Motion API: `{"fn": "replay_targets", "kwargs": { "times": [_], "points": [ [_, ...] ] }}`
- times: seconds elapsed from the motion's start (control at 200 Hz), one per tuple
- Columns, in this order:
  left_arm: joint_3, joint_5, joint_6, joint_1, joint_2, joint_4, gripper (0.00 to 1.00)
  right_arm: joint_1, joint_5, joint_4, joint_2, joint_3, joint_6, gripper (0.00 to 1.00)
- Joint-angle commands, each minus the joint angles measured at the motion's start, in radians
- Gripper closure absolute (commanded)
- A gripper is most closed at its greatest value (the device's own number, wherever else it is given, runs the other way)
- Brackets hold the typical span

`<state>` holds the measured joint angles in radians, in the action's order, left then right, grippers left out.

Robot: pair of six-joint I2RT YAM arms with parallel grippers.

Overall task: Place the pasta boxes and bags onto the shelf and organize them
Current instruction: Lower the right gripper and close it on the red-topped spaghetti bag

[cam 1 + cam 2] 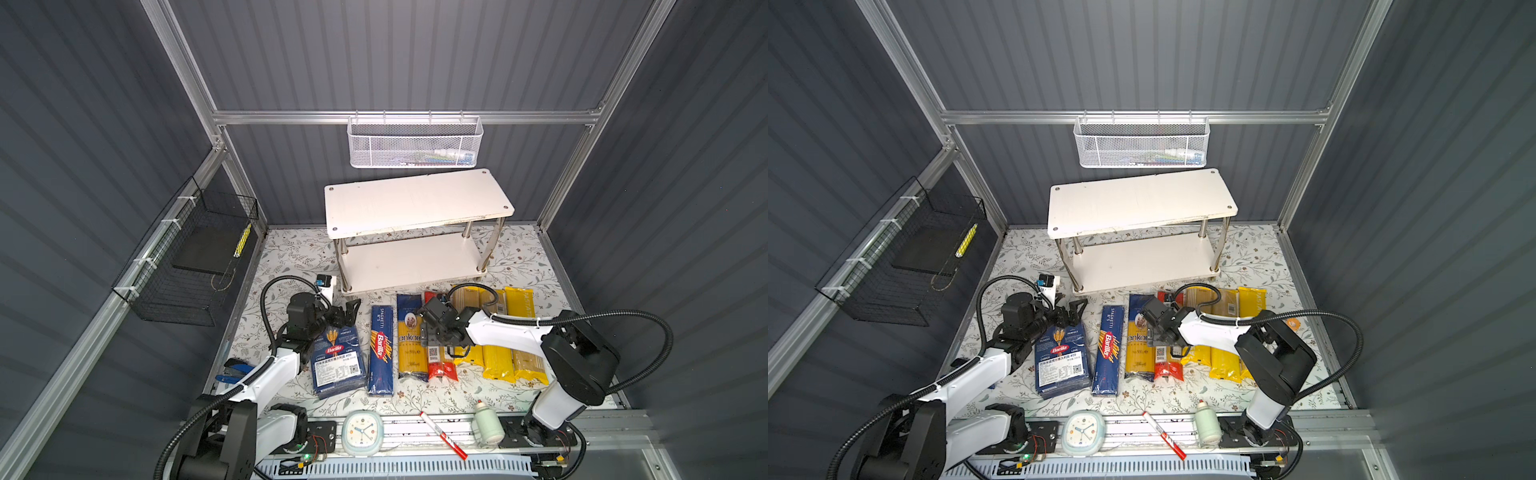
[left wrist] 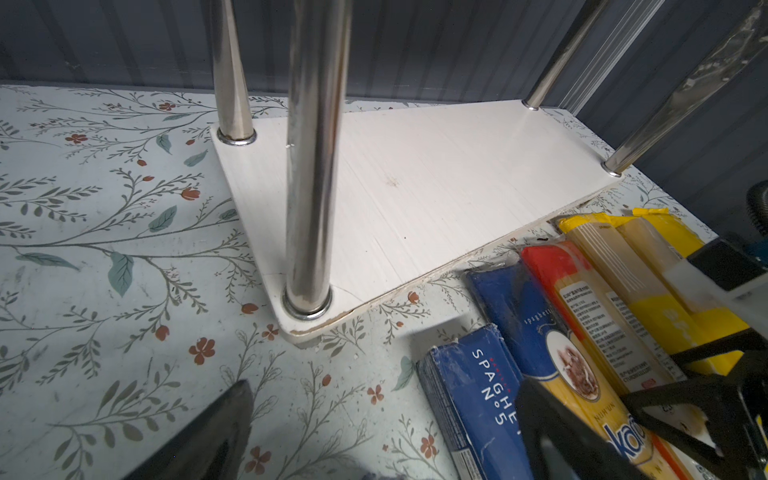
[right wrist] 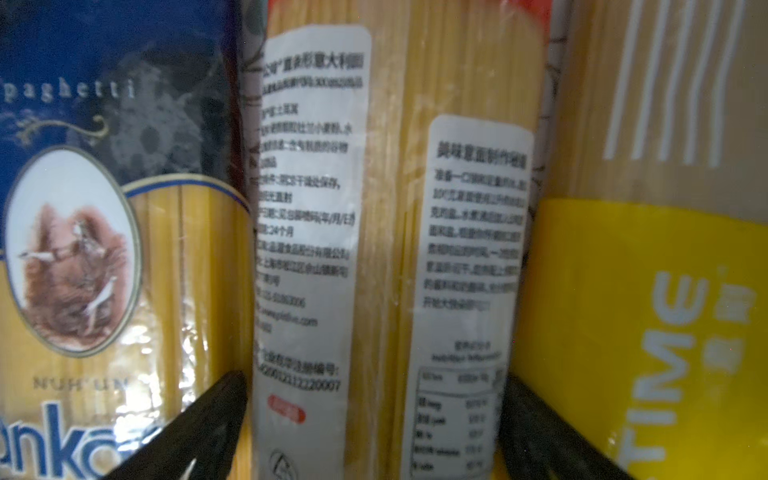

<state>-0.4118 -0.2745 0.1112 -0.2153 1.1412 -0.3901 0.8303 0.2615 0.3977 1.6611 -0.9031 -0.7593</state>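
Spaghetti fills my right wrist view. My right gripper [image 3: 374, 378] hangs low over the red-and-clear bag [image 3: 386, 208], its black fingers [image 3: 208, 419] spread wide, one along each long side of the pack. Whether the pads actually touch the plastic I cannot tell, since the picture is soft down there.

That bag lies flat on the floral table [image 1: 299, 257], close between the ankara bag [image 3: 104, 249] and the nearest of the three yellow Pastatime bags [image 1: 498, 365]. In both top views the whole row lies side by side in front of the shelf [image 1: 415, 199]. From the left come the wide Barilla box [image 1: 336, 365], the narrow Barilla box [image 1: 381, 349], the ankara bag, the red-and-clear bag and the Pastatime bags. My right arm reaches across the yellow packs.

The shelf stands at the back of the table on its chrome legs — every pack is on the cloth, not on either board.

My left gripper [image 1: 348, 311] hovers just past the far end of the wide Barilla box, fingers parted, with flowered cloth and the end of the narrow Barilla box between them. Its wrist view looks at the shelf's lower board and the nearest chrome leg [image 2: 311, 166].
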Motion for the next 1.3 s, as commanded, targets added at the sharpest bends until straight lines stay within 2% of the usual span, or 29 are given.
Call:
{"fn": "replay_targets", "kwargs": {
  "times": [0.0, 0.465, 0.67, 1.296],
  "points": [
    [0.005, -0.02, -0.021, 0.001, -0.013, -0.014, 0.01, 0.006, 0.015, 0.05, 0.012, -0.017, -0.006, 0.06],
    [-0.002, -0.023, -0.022, 0.002, -0.001, -0.009, 0.01, 0.003, 0.038, 0.076, -0.029, 0.027, -0.004, 0.06],
    [-0.002, -0.023, -0.022, 0.002, -0.001, -0.009, 0.01, 0.0, 0.036, 0.089, -0.03, 0.022, 0.023, 0.13],
    [-0.002, -0.022, -0.022, 0.002, -0.001, -0.008, 0.01, 0.001, -0.01, 0.056, 0.042, 0.014, -0.009, 0.11]
  ]
}}
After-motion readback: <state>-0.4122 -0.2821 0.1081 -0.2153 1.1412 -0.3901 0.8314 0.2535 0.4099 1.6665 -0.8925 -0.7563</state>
